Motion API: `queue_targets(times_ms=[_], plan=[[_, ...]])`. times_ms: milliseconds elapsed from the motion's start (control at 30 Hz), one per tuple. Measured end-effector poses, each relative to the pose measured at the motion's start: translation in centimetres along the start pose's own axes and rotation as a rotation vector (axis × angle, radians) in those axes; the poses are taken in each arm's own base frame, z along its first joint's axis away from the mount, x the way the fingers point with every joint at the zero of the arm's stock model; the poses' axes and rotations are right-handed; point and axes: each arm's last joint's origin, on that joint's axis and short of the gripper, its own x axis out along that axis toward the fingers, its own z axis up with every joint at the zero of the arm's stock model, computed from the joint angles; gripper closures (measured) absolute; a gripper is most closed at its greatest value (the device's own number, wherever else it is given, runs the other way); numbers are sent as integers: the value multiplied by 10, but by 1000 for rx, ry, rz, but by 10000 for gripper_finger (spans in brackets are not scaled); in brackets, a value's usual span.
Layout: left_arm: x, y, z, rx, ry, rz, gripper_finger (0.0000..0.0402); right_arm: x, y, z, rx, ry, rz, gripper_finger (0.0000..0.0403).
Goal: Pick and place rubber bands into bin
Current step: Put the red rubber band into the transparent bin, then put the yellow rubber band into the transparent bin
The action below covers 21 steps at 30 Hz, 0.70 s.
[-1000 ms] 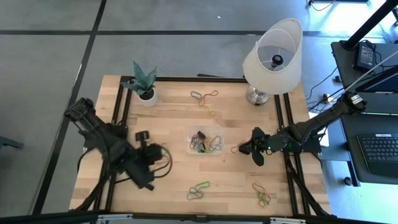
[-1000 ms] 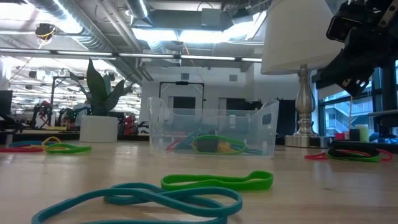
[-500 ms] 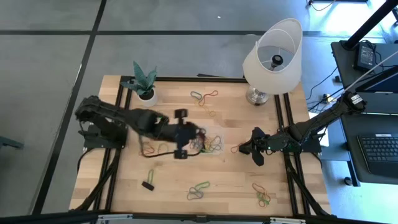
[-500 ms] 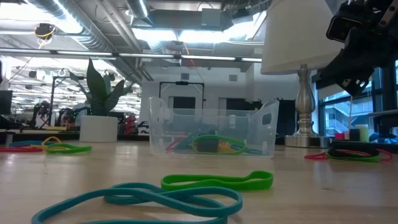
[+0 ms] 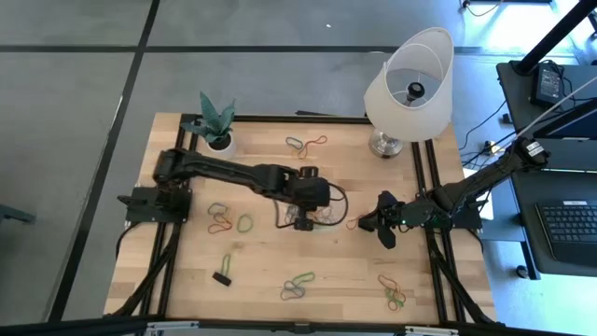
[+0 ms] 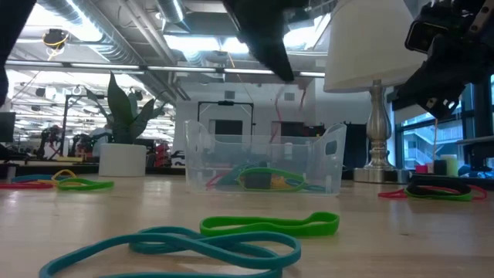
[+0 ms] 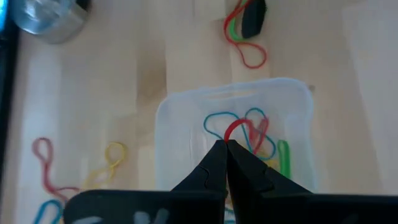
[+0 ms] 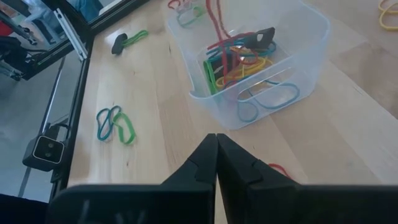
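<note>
Wooden table, lamp far side, potted plant at far-left corner. L arm stretched across table; left gripper directly over the bin, fingers pinched tight on a red rubber band dangling into it. Bin sits mid-table w/ mixed bands inside. Right gripper just beside bin on R side, fingers closed, thin rubber band hanging from them. Loose rubber bands in clusters around: near edge, behind bin, L of bin.
</note>
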Motion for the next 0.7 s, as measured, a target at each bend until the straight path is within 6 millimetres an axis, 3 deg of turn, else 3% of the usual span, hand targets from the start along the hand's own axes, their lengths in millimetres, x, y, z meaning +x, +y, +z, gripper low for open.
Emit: queue_targets(times_ms=[133,300,467,700], plan=[[34,2,-1,-26,5,-20,399,0,0,0,0,0,0,389],[61,1,2,-82,-46,-69,398,0,0,0,-1,0,0,389],[70,-1,-5,-120,7,-131,385,0,0,0,-3,1,0,389],[70,-1,-9,-137,56,-131,318,0,0,0,-2,0,0,389]])
